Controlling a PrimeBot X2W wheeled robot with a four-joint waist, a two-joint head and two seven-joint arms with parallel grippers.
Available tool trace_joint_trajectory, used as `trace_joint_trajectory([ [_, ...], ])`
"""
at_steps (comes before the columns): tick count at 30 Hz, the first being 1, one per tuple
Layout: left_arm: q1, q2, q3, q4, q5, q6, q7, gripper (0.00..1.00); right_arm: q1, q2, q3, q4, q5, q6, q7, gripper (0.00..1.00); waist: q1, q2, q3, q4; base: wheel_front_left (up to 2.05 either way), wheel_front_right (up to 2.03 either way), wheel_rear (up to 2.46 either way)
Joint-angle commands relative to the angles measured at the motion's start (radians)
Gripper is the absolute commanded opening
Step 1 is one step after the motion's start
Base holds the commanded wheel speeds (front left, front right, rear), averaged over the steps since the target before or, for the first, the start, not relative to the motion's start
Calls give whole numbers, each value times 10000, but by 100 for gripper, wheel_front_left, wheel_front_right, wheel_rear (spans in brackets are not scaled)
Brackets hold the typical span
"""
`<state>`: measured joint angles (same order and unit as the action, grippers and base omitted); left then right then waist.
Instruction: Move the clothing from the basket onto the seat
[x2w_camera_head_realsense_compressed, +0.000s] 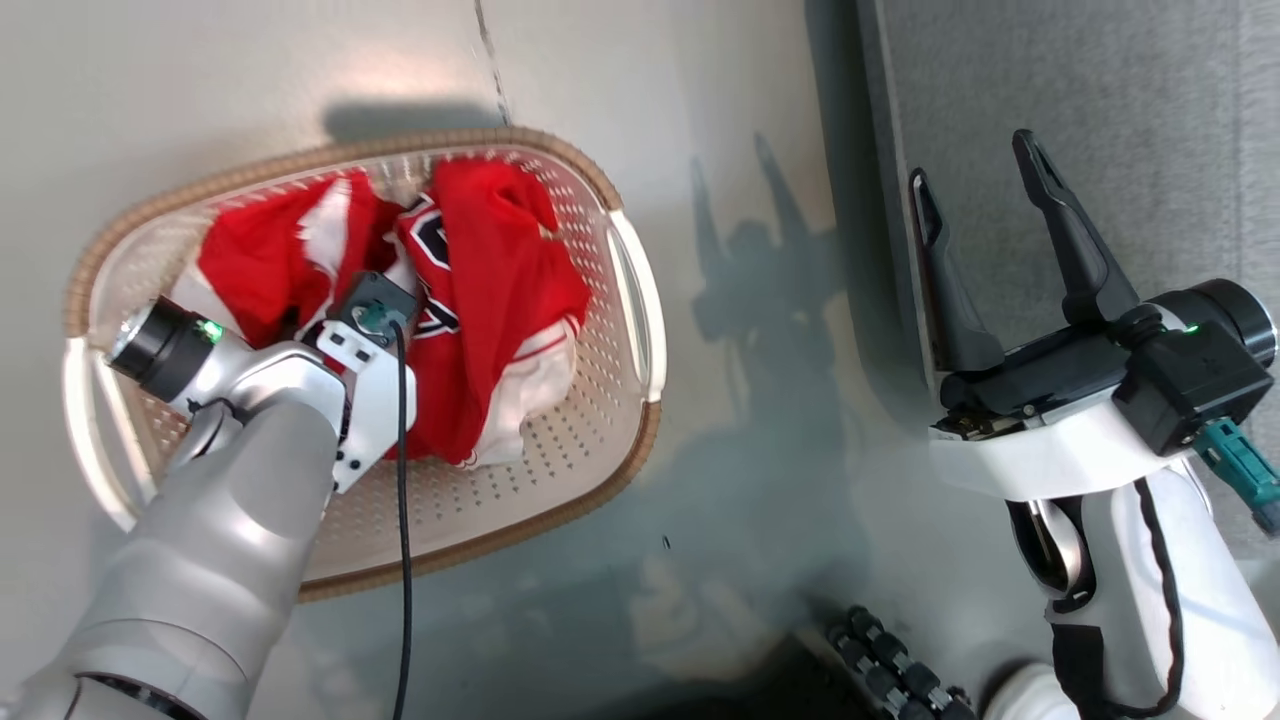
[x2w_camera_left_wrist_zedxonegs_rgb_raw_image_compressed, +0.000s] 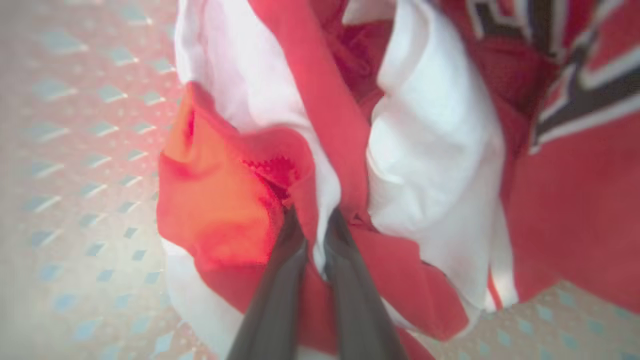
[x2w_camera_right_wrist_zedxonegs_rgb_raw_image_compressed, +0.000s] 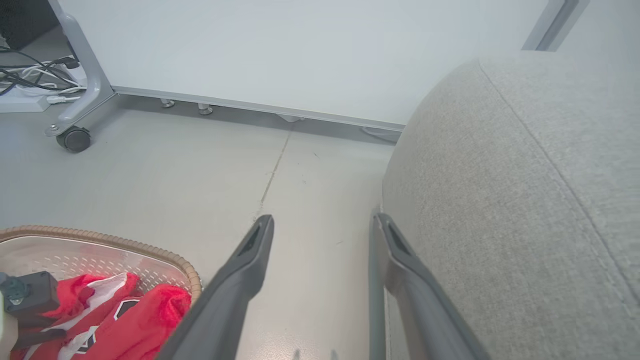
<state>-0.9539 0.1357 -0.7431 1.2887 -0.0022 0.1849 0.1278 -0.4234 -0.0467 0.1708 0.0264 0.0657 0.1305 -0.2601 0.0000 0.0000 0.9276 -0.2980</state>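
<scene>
**Left gripper clamped on the clothing in the basket; right gripper open at the seat's edge**

Head view: the basket (x2w_camera_head_realsense_compressed: 585, 445), oval with a brown woven-look rim and perforated cream walls, stands on the grey floor (x2w_camera_head_realsense_compressed: 750, 100), apart from the seat (x2w_camera_head_realsense_compressed: 1080, 100). The clothing (x2w_camera_head_realsense_compressed: 490, 270), red with white panels and a dark-trimmed emblem, lies heaped inside the basket against its far wall. The perforated bottom along the near rim and toward the seat-side handle is bare. The left arm reaches down into the basket from the near rim, its wrist over the heap.

Left wrist view: the left gripper (x2w_camera_left_wrist_zedxonegs_rgb_raw_image_compressed: 313, 220) has its two dark fingers drawn nearly together, pinching a fold of red and white fabric between them. Cloth bunches around both fingertips, and the basket's perforated bottom shows to either side.

Head and right wrist views: the right gripper (x2w_camera_head_realsense_compressed: 972, 165) holds nothing, its jaws spread wide. It hangs above the seat's rounded edge, one finger over the floor and the other over the grey upholstery. A pale partition panel (x2w_camera_right_wrist_zedxonegs_rgb_raw_image_compressed: 300, 50) on a caster (x2w_camera_right_wrist_zedxonegs_rgb_raw_image_compressed: 75, 139) stands beyond the basket.
</scene>
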Motion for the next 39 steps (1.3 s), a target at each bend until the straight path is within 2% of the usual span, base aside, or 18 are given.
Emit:
trace_joint_trajectory([
  [1, 71, -51, -29, -1, -89, -30, -180, 0, -42, -51, -33, 108, -35, 5, -56, 100, 0, 0, -583, 160, 0, 0, 0],
  [11, 1081, -621, 287, -72, -801, 125, -1714, 0, 301, -55, -380, 642, -442, 5, -56, 100, 0, 0, -2422, 651, 0, 0, 0],
  [19, 1918, -735, 460, -50, -1351, -135, -3320, 0, 842, -55, -528, 1102, -724, 5, -56, 100, 0, 0, -4120, 1103, 0, 0, 0],
  [26, 2445, -832, 529, -480, -1889, -513, -3860, 0, 1524, -56, -792, 1494, -1050, 4, -56, 100, 0, 0, -5642, 1594, 0, 0, 0],
  [28, 2762, -839, 584, -1149, -2310, -707, -3925, 0, 1817, -59, -852, 1656, -1174, 4, -56, 100, 0, 0, -6260, 1743, 0, 0, 0],
  [32, 3183, -843, 703, -2479, -2768, -698, -3942, 0, 2169, -57, -932, 1757, -1252, 4, -56, 100, 0, 0, -7037, 1910, 0, 0, 0],
  [39, 4108, -834, 1486, -5408, -3048, -463, -3941, 0, 2864, -56, -920, 1963, -1458, 4, -56, 100, 0, 0, -8324, 2149, 0, 0, 0],
])
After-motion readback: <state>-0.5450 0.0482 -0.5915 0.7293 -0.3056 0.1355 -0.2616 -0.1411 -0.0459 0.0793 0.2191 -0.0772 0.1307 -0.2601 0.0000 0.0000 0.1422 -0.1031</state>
